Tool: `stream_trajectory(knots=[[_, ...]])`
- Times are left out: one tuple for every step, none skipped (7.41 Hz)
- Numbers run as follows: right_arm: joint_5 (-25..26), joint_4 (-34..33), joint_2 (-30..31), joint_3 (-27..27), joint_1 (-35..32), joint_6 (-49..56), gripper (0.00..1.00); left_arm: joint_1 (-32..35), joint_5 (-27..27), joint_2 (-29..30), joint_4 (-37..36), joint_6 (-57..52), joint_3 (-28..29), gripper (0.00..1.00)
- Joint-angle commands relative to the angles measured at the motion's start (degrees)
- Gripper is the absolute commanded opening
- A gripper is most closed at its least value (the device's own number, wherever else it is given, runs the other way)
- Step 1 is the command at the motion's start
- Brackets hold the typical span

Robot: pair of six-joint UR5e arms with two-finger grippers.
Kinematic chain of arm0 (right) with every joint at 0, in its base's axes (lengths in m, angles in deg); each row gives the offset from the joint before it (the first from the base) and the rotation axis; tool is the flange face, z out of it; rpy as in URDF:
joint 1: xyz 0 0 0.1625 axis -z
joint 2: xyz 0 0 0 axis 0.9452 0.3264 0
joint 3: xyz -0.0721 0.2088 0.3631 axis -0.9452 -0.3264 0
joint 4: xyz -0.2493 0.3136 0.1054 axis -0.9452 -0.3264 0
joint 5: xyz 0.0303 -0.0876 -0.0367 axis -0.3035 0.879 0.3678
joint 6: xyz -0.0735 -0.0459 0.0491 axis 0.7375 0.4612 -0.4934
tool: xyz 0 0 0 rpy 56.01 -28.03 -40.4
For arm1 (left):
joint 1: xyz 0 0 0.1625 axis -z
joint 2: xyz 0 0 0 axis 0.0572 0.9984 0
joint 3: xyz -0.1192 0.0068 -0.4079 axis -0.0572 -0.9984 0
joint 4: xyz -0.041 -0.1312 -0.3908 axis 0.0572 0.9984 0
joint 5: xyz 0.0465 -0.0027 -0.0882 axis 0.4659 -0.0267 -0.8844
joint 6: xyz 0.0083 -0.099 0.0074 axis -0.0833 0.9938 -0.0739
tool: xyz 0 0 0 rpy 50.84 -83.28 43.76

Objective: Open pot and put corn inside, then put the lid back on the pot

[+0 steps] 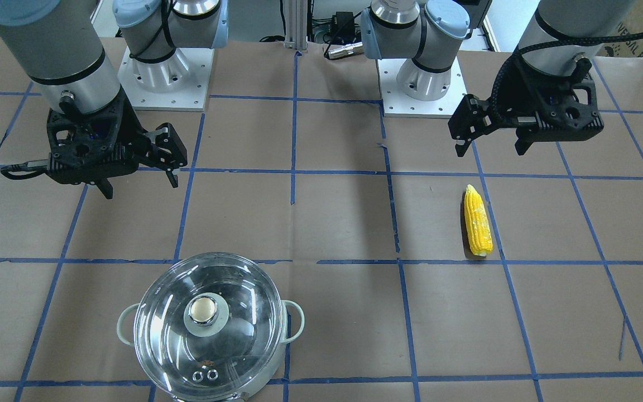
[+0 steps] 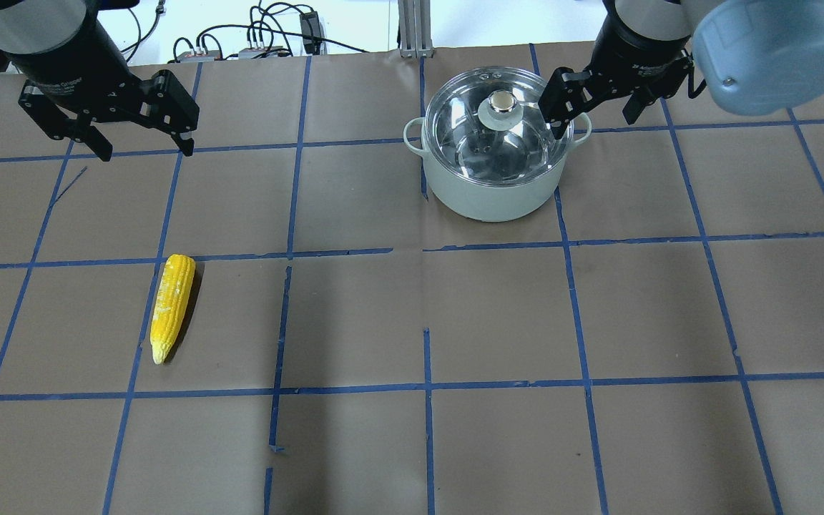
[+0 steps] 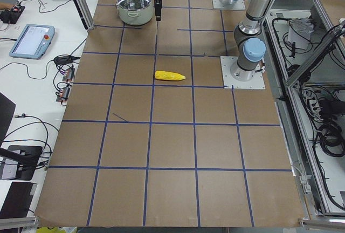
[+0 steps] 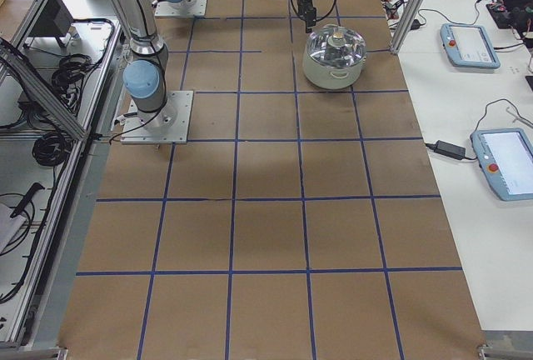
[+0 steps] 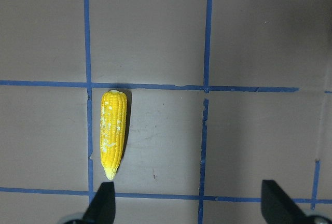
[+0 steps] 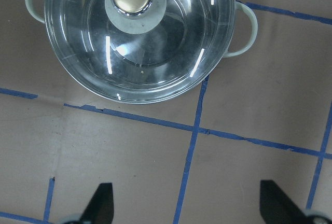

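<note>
Pot (image 2: 491,192) near the table's (image 2: 498,322) far edge, right of centre, lid (image 2: 466,139) seated on its rim. Corn (image 2: 172,304) flat on the left half, well apart from the pot, bare paper all round. Left gripper (image 2: 147,151) raised beyond the corn's blunt end, jaws apart. Right gripper (image 1: 143,190) raised just beside the pot, jaws apart.

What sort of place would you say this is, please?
Probably a robotics lab workcell: two grey robot arms bolted to white base plates, a brown paper-covered table gridded with blue tape, and touchscreen teach pendants on a white side bench.
</note>
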Motion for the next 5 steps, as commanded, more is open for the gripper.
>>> stream_trajectory(knots=[[0.1,0.1,0.3,0.7,0.1,0.0,1.0,0.0,-0.1,-0.7,0.0,0.0,-0.4,1.0],[0.1,0.3,0.3,0.6,0.0,-0.3,1.0,0.0,-0.1,-0.8,0.0,0.0,-0.5,1.0],[0.1,0.9,0.3,-0.5,0.0,-0.4,1.0,0.2,-0.1,-1.0,0.1,0.0,-0.6,1.0],[0.0,0.6,-0.3,-1.7,-0.1,-1.0,1.0,0.2,0.0,-1.2,0.1,0.0,-0.7,1.0],[-0.7,0.6,-3.0,-3.8,-0.5,-2.2,1.0,0.2,0.0,-1.1,0.1,0.0,-0.7,1.0]])
